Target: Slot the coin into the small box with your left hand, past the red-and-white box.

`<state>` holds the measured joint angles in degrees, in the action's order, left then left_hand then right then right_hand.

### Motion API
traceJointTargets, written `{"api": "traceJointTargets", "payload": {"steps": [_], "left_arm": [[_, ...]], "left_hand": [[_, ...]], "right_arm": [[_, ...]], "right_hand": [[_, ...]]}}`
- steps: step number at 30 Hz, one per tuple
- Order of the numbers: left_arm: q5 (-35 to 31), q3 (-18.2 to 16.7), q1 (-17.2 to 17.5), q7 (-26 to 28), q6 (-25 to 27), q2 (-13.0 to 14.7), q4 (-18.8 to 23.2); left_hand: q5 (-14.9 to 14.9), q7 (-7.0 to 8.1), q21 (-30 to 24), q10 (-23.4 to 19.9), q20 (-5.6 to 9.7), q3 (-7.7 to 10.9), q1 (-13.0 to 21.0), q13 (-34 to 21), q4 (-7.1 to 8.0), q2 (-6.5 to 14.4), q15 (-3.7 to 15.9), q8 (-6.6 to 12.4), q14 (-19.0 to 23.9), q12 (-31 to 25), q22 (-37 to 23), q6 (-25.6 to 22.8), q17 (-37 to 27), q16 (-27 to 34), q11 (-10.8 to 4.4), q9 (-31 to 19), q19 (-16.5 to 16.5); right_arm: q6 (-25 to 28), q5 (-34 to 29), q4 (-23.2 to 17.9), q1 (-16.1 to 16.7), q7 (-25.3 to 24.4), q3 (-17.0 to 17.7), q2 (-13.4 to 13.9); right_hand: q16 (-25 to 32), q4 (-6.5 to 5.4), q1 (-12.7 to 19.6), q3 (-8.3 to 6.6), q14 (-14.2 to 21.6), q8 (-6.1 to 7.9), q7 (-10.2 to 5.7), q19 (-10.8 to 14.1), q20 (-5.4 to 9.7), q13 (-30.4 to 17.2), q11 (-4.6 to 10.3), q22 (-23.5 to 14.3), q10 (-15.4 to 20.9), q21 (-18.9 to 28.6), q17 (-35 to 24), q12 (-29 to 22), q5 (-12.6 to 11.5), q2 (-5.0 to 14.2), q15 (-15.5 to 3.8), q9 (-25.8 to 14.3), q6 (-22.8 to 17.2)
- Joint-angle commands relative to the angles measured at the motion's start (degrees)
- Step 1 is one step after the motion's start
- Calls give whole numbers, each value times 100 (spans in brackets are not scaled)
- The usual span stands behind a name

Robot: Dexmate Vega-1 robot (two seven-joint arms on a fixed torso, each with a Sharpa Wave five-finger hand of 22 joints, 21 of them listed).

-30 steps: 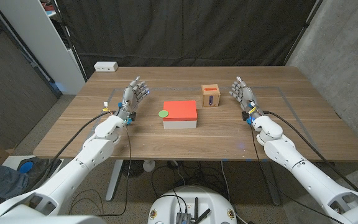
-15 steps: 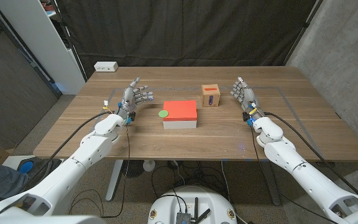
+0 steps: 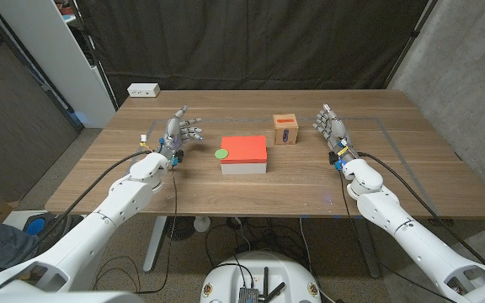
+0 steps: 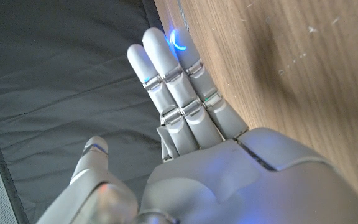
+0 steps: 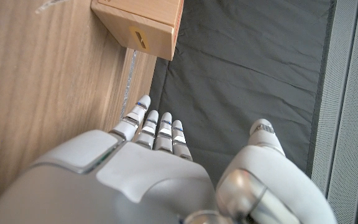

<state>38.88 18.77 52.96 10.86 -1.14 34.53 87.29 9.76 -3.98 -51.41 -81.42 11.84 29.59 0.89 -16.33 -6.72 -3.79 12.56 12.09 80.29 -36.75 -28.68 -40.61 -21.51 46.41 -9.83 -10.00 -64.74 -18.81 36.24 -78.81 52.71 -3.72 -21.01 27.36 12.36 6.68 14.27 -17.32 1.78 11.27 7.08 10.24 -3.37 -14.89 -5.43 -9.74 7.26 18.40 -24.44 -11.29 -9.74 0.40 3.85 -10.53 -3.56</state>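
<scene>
A green coin (image 3: 221,153) sticks out from the left edge of the red-and-white box's lid. Behind that box to the right stands the small wooden box (image 3: 285,130) with a slot on its blue-marked front; its slotted face also shows in the right wrist view (image 5: 143,26). My left hand (image 3: 178,131) is open to the left of the coin, fingers spread and apart from it; its fingers (image 4: 173,81) reach along the wood. My right hand (image 3: 330,128) stands open to the right of the small box, holding nothing.
A white power strip (image 3: 143,90) lies at the table's far left corner. Black cables run along both forearms. A dark curtain hangs behind the table (image 3: 411,160). A person's leg shows at the lower left edge.
My left hand has turned and spread its fingers toward the coin, shifting slightly right. The right hand, coin and boxes have not moved.
</scene>
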Motion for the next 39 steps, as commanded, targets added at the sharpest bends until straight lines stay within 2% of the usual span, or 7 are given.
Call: {"api": "traceJointTargets", "payload": {"steps": [1,6,10,14,22,29,39], "left_arm": [[403,-129,141,203,449,-11,336],[617,-180,229,268,649,2,504],[957,-319,341,418,823,-73,654],[1245,-435,411,598,1036,-92,772],[1594,-605,526,1134,1490,2,1138],[1998,-728,516,1533,2098,194,1474],[2409,-740,303,2193,3137,595,1904]], "left_hand": [[34,43,-821,-68,51,326,54,-1,-117,43,-6,-69,63,-895,-1267,-249,-380,836,-76,-26,-328],[20,71,-2006,-65,38,1025,-9,-45,-140,-52,-23,-97,-13,-2323,-3870,-410,-878,1986,-114,-25,-148],[56,121,-2233,-81,44,1313,187,-168,-247,41,-30,-51,-23,-2793,-4202,-601,-1095,2386,-126,-30,-77],[135,183,-2446,-55,45,1729,839,-3,-450,161,-30,-3,-70,-3013,-4201,-792,-1195,2723,-125,-40,18],[222,237,-3478,-85,33,2352,2208,-95,-449,58,-52,47,-39,-3981,-4267,-1165,-1225,3450,-177,-73,158],[241,284,-3854,-41,29,2461,3024,-112,-492,73,-59,150,-60,-4338,-4258,-1424,-1107,3751,-188,-131,200],[181,497,-3848,-40,26,2125,3869,54,-423,-294,-64,531,-54,-4626,-4231,-1771,-823,4014,-164,-374,160]], "right_arm": [[59,-42,-319,180,-188,26,60],[95,-62,-515,286,-294,42,93],[140,-63,-625,354,-362,52,113],[162,-82,-687,393,-403,50,126],[176,-113,-749,443,-449,46,140],[154,-144,-767,458,-444,37,148],[217,-161,-934,549,-509,30,184]], "right_hand": [[30,30,16,-3,43,40,85,65,-6,5,-4,-9,73,-28,-13,-33,-44,66,40,-14,-44],[36,40,18,-5,64,36,84,78,-13,27,1,-10,78,-44,-3,-31,-45,73,36,-14,-47],[34,46,19,-6,65,35,74,91,-19,42,-2,-10,96,-54,4,-35,-47,77,38,-15,-53],[38,53,21,-7,81,33,69,104,-36,56,-4,-11,129,-64,11,-45,-48,81,38,-15,-56],[48,68,26,-10,118,34,55,130,-65,88,-26,-12,192,-89,27,-61,-52,90,43,-16,-75],[52,79,29,-11,139,36,40,157,-98,112,-27,-13,228,-105,40,-68,-54,95,34,-16,-93],[57,89,32,-14,162,41,31,171,-118,135,-48,-15,246,-128,52,-67,-55,103,51,-17,-120]]}}
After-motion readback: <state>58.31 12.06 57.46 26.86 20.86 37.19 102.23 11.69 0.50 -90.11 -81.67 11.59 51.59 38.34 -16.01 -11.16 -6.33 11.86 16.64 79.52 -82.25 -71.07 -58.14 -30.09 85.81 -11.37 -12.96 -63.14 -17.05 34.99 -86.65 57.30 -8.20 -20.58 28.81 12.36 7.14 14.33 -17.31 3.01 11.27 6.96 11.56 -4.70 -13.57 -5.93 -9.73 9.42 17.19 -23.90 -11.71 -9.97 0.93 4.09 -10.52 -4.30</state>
